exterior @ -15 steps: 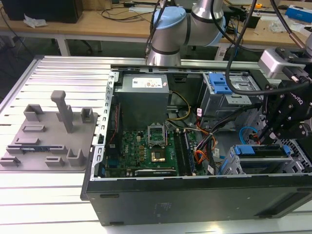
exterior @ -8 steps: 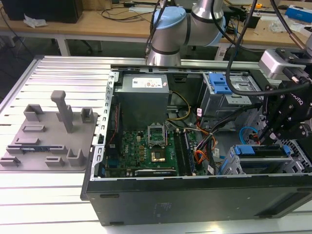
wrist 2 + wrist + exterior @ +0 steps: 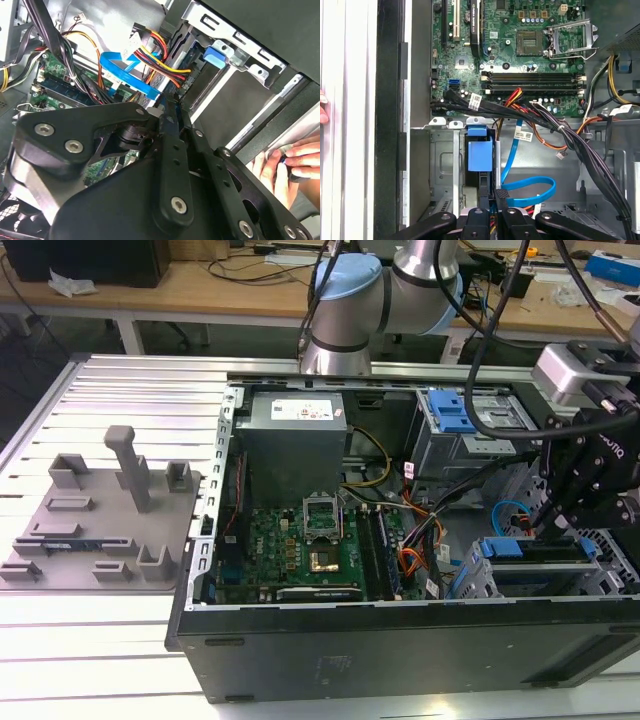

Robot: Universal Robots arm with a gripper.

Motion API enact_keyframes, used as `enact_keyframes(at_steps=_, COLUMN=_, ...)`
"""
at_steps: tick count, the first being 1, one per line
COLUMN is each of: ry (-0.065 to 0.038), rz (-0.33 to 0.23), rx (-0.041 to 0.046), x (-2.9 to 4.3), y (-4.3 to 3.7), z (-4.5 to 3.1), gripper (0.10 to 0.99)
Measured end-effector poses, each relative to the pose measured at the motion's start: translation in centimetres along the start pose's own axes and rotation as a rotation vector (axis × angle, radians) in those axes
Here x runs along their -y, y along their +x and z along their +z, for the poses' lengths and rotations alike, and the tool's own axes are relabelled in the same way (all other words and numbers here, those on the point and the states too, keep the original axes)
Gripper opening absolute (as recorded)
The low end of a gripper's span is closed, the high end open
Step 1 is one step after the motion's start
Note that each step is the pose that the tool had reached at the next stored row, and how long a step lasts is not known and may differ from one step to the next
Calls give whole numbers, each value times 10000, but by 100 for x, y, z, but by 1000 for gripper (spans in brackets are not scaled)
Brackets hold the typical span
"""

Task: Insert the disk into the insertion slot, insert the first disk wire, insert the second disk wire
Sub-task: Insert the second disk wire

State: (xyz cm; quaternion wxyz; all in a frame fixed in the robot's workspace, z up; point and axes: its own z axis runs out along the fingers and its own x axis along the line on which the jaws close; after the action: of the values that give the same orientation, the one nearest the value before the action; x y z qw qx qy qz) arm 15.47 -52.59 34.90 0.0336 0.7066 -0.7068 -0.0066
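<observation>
Gripper [image 3: 492,212], fingers pressed together on a black connector at lower centre, sits just above the blue-framed disk [image 3: 480,155].

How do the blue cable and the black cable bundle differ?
The blue cable is one flat ribbon; the black bundle is many round wires together. The blue cable curls into a loop; the black bundle runs in a long slant. Both lie inside the open case.

We're in an electronics lab: an opened computer case [image 3: 400,570] on a slotted aluminium table [image 3: 120,390], cluttered wooden workbenches [image 3: 220,285] behind.
</observation>
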Motion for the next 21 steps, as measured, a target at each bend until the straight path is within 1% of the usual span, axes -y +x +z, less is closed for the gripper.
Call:
enact_keyframes(at_steps=11, ry=-1, rz=2, rx=1, x=11, y=1, z=27, gripper=161)
enact_keyframes(at_steps=21, ry=-1, rz=1, rx=-3, x=14, y=12, z=107, gripper=161)
